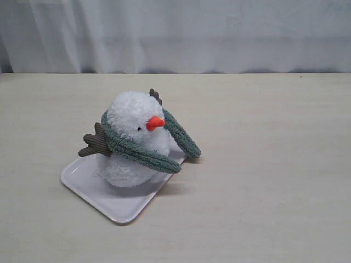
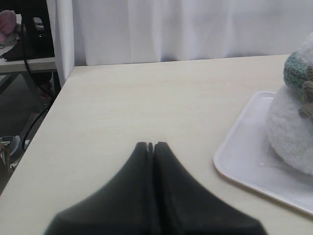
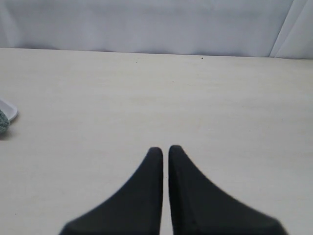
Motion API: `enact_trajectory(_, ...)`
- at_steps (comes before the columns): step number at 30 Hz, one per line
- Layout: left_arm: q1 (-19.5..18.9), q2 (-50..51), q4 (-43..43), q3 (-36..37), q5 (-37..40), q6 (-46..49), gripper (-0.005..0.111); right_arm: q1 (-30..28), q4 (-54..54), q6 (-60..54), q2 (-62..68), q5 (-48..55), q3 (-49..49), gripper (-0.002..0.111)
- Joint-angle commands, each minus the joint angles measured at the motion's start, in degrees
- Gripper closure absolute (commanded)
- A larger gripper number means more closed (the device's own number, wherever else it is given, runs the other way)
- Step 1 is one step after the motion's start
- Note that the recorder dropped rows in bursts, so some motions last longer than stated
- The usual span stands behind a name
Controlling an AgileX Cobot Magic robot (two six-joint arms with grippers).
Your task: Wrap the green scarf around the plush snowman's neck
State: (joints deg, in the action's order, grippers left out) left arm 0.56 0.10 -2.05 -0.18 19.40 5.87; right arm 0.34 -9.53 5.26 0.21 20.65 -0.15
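Note:
The plush snowman sits on a white tray, left of the table's middle, its orange nose pointing right. The green scarf loops around its neck, with both ends hanging in front toward the right; one end rests on the table. Neither gripper shows in the exterior view. In the left wrist view my left gripper is shut and empty over bare table, with the snowman, scarf and tray off to one side. My right gripper is shut bar a thin slit, empty, far from the scarf end.
A white curtain hangs behind the table's far edge. The left wrist view shows the table's side edge, with cables and a stand beyond it. A brown twig arm sticks out to the snowman's left.

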Motion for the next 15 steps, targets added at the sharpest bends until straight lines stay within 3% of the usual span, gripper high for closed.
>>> enact_trajectory(1, 0.15, -0.1, -0.2, 0.18, -0.89, 0.08, 0.107, -0.2, -0.38, -0.12, -0.21, 0.1, 0.15, 0.104)
enact_trajectory(15, 0.15, -0.1, -0.1, 0.18, -0.89, 0.08, 0.107, -0.2, 2.92, -0.12, -0.21, -0.62, 0.15, 0.104)
